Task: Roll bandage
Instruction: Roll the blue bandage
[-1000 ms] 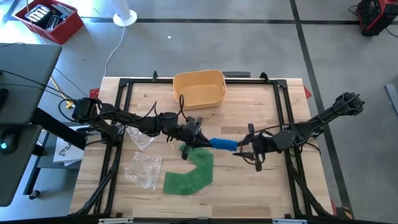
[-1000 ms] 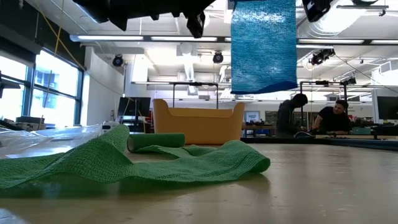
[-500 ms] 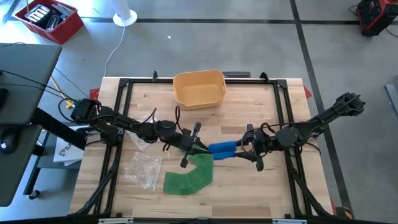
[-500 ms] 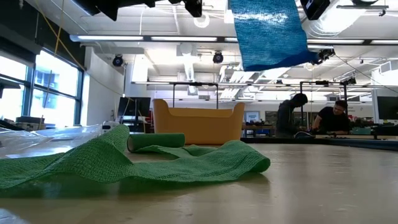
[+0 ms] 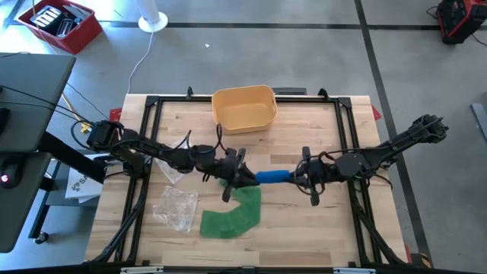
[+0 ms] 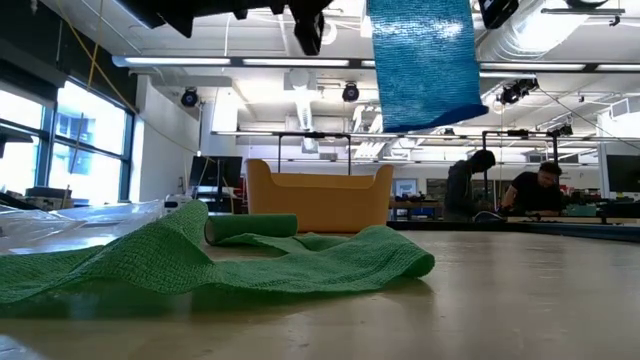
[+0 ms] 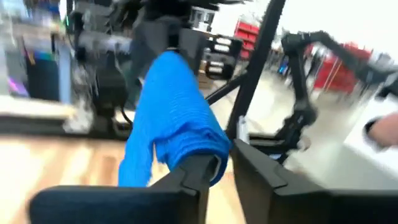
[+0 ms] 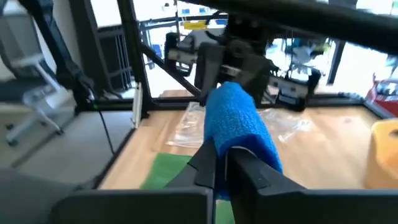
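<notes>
Room: grey floor around the table; the low view looks into a bright hall with ceiling lights, windows and two people (image 6: 520, 190) seated far behind.
Table (image 5: 319, 228): pale wood planks in a black frame, both dark arms reaching toward its middle.
Yellow bin (image 5: 243, 108): at the table's far edge, on the landmark line just beyond the blue bandage.
Green bandage (image 5: 234, 213): loose strip lying flat on the table, on the near side of the blue bandage, one end still rolled (image 6: 250, 227).
Clear plastic wrappers (image 5: 175, 207): crumpled on the wood, to the left of the green bandage.
Blue bandage (image 5: 272, 176): held above the table between the two grippers, stretched from one to the other; in the low view it hangs overhead.
Left gripper (image 5: 242, 176): at the blue bandage's left end, fingers slightly parted with the cloth (image 7: 177, 121) lying against one finger.
Right gripper (image 5: 301, 176): at the blue bandage's right end, fingers pressed together, pinching the cloth (image 8: 239, 124).
Writing: none readable.
</notes>
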